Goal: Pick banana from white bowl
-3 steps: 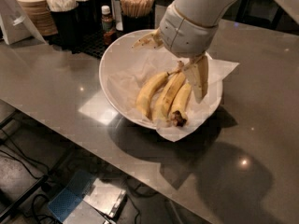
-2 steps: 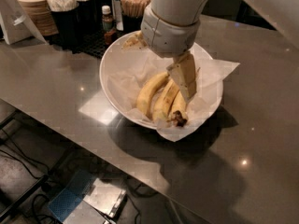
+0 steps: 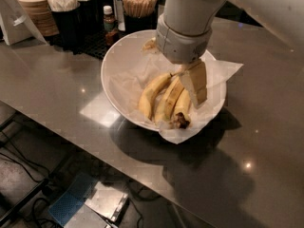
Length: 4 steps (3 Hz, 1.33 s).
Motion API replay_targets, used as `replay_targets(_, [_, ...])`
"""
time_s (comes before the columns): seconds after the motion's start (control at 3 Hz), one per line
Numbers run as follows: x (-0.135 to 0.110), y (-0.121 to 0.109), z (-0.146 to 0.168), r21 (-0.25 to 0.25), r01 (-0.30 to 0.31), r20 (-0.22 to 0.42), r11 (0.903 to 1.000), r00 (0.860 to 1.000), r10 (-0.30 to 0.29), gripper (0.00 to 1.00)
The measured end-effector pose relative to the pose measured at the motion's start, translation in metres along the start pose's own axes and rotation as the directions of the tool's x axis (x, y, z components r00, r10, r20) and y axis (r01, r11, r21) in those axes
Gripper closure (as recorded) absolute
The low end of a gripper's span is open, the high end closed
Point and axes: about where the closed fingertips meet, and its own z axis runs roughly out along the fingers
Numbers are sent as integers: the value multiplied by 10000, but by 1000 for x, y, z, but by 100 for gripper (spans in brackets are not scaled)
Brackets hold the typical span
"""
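Observation:
The white bowl (image 3: pixel 118 61) stands on the grey counter, lined with crinkled white paper that hangs over its right rim. Three yellow bananas lie side by side in it. The banana (image 3: pixel 169 100), thick and speckled, is the middle one. A curved smoother banana (image 3: pixel 151 95) lies to its left. A slim banana with a mushy brown end (image 3: pixel 182 114) lies to its right. My gripper (image 3: pixel 195 82) hangs from the white arm inside the bowl, just above the right side of the bananas and over the slim one's upper part. The bananas' far ends are mostly in view below the wrist.
Behind the bowl stand a cup of wooden stirrers (image 3: pixel 139 3), a small brown bottle (image 3: pixel 110 24), dark holders with straws (image 3: pixel 71 13) and a stack of paper bowls (image 3: pixel 35 11). The counter's front edge runs diagonally; cables and a box lie on the floor below.
The arm has shifted left over the bowl, and the gripper has come closer to the bananas. The bananas and the bowl have not moved.

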Motion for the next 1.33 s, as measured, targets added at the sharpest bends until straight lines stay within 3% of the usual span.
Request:
replay_targets(0.33, [35, 21, -7, 709, -847, -182, 9939, 9961, 862, 0])
replay_targets(0.67, [35, 21, -7, 710, -845, -181, 9939, 9961, 860, 0])
replay_targets(1.33, [13, 11, 4, 751, -291, 572, 9968, 9981, 248, 0])
